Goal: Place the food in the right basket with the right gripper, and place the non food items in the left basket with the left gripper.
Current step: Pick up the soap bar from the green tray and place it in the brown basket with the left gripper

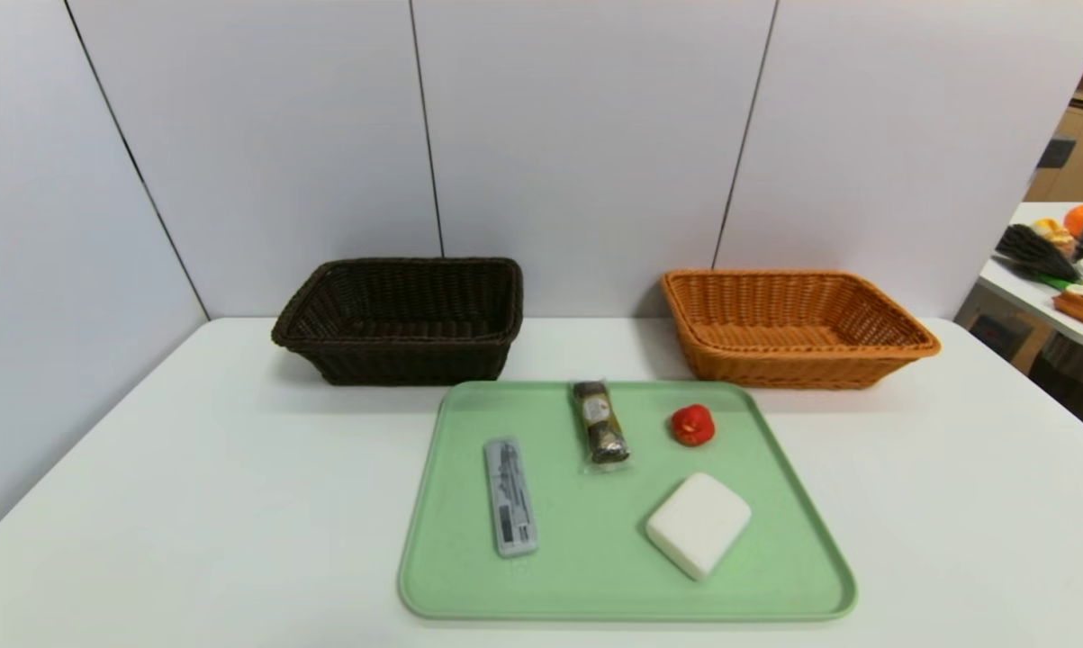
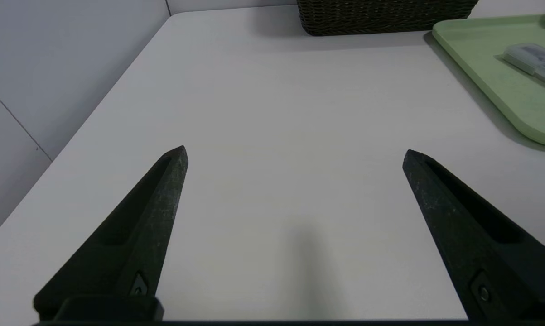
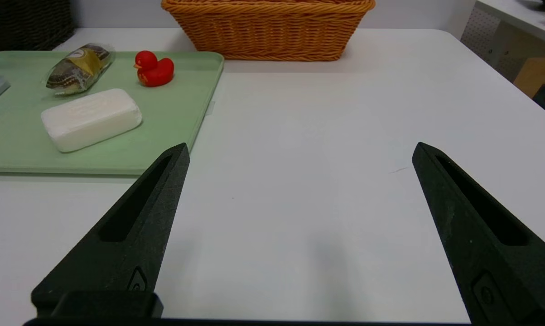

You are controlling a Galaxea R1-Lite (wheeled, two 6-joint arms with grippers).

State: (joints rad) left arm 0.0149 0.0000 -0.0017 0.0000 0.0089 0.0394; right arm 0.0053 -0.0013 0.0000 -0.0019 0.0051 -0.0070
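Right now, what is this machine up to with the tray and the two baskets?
Nothing is being handled yet. A snack roll, a red duck, a white soap block and a grey case all lie on the green tray. The dark basket and the orange basket to its right hold nothing. The left claw and right claw hover open over the bare table, one on each side of the tray.

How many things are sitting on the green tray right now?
4. The grey case lies at the tray's left, the snack roll at the far middle, the red duck at the far right, the white soap block at the near right. None looks hidden.
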